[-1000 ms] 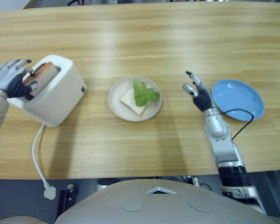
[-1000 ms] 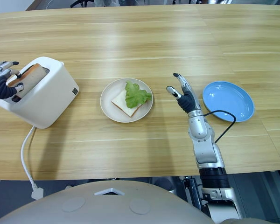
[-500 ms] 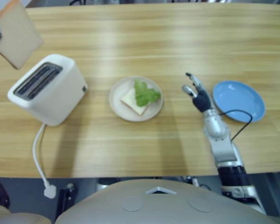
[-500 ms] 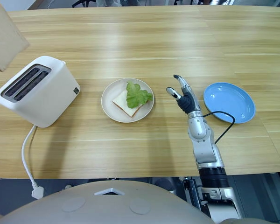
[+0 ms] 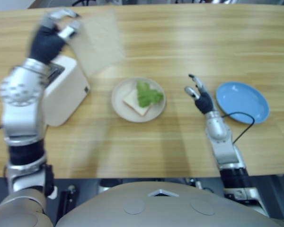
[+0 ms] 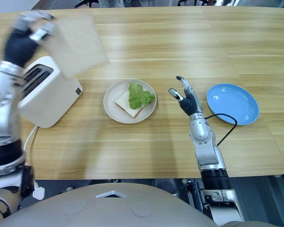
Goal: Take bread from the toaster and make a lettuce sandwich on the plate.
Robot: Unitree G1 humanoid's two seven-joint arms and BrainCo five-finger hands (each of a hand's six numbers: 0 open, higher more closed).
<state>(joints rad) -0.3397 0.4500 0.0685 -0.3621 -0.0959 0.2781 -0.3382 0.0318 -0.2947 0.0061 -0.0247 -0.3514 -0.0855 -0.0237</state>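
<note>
Currently left hand [image 6: 23,35] grips bread slice [image 6: 78,42] above toaster [image 6: 47,101]; steer right and nearer to plate [image 6: 128,118]. Right hand [image 6: 185,97] empty, fingers spread.

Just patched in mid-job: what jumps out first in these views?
The left hand holds a bread slice in the air above the white toaster at the table's left. At the centre a cream plate carries a second slice topped with lettuce, and the right hand stands open between it and a blue plate.
</note>
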